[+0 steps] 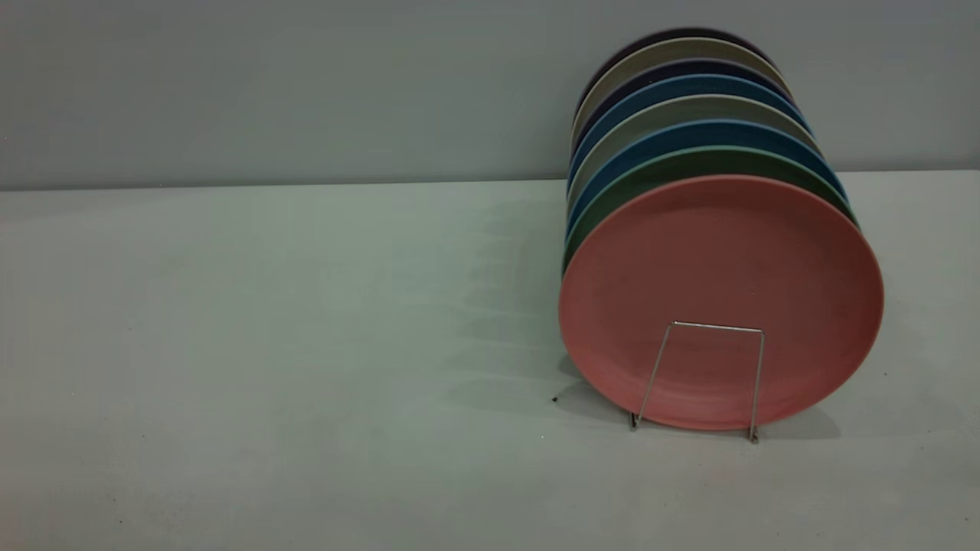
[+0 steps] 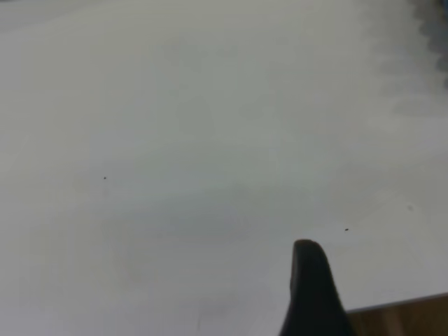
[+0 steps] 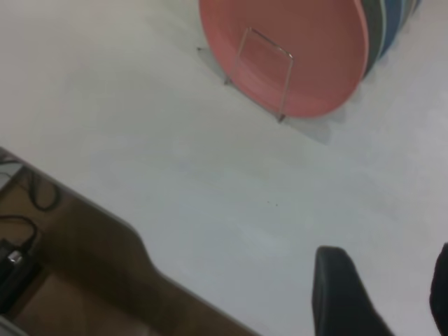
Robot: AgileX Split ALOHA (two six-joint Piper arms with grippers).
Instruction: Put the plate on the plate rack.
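The salmon-pink plate stands upright on the table at the right, at the front of a row of plates on edge. A loop of the silver wire plate rack stands against its lower face. The plate and the rack loop also show in the right wrist view, well away from my right gripper, which is half shut over bare table. My left gripper hangs over bare table near the table's edge, holding nothing that shows. Neither gripper shows in the exterior view.
Behind the pink plate stand a teal-green plate, blue plates and several more on edge. A grey wall closes the back. The table edge drops to brown flooring with black cables.
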